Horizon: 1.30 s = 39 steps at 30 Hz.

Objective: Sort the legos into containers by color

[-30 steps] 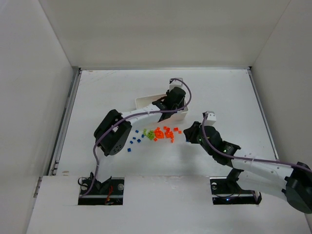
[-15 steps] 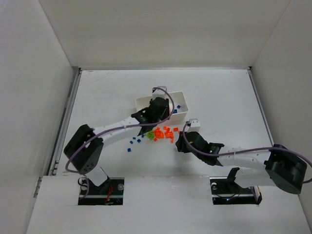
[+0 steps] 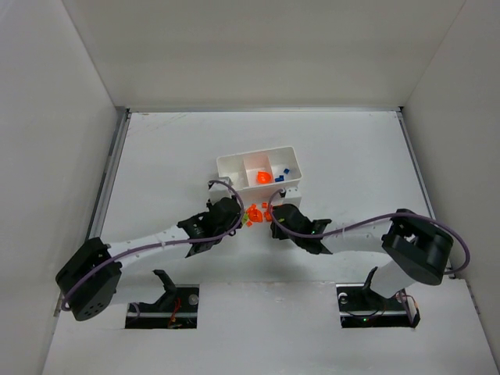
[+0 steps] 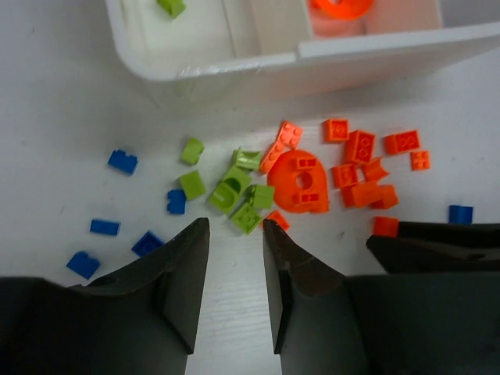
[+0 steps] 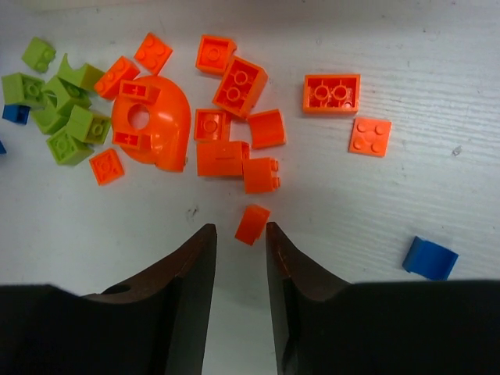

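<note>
- While both arms lie low over the white table (image 3: 156, 156), the top view shows the left gripper (image 3: 233, 219) and the right gripper (image 3: 272, 221) facing each other across the loose legos (image 3: 255, 212). The legos lie just in front of the white tray (image 3: 254, 155). From up here I cannot tell how far either pair of jaws is parted.
- Also in the top view, an orange piece (image 3: 264, 177) lies in the tray's middle compartment and blue bricks (image 3: 286, 169) in the right one.
- In the left wrist view, the left gripper (image 4: 234, 226) has its matte dark fingers (image 4: 183, 269) slightly spread, with bare table between them and no brick touched.
- Just ahead of its tips sit lime green bricks (image 4: 234, 191), glossy and studded, beside a rounded orange arch piece (image 4: 301, 181) with a hole. Beyond them runs the tray's thin, smooth wall with a rounded corner.
- In the right wrist view, the right gripper (image 5: 241, 234) is also narrowly parted and holds nothing. A small orange brick (image 5: 251, 224) lies just off its tips, near but not pinched.
- Flat and blocky orange bricks cluster beyond it on the finely grained painted surface, and a lone blue brick (image 5: 431, 258) lies off to the right.
</note>
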Available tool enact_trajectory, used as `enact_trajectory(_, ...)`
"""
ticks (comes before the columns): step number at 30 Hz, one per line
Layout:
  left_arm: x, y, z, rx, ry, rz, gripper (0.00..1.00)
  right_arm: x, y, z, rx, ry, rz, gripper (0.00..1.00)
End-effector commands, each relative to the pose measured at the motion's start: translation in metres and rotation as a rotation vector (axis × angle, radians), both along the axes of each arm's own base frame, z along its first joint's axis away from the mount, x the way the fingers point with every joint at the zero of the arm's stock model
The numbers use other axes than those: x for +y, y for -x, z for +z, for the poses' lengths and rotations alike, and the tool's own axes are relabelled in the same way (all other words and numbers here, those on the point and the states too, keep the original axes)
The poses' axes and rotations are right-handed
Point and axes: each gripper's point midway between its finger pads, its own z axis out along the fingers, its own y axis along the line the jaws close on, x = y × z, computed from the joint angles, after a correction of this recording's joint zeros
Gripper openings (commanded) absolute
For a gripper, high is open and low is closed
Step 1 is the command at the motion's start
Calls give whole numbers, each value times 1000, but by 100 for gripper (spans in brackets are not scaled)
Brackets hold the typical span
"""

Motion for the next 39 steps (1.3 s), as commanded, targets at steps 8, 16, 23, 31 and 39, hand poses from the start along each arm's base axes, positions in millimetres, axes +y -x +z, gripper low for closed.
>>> enact_trajectory(8, 3, 17, -19, 35, 36, 38, 33, 1, -21, 14, -71, 26, -90, 12)
enact_trajectory(16, -9, 15, -26, 47, 40, 8, 37, 0, -10, 81, -150, -47, -46, 11)
enact_trajectory(23, -15, 13, -31, 48, 50, 12, 36, 32, -52, 141, -254, -141, 16, 11)
enact_trajectory(31, -13, 5, -37, 21, 43, 69, 36, 55, -115, 143, -270, -140, -2, 12)
enact_trajectory(39, -10, 0, -42, 17, 30, 94, 35, 60, -125, 158, -309, -168, -4, 43)
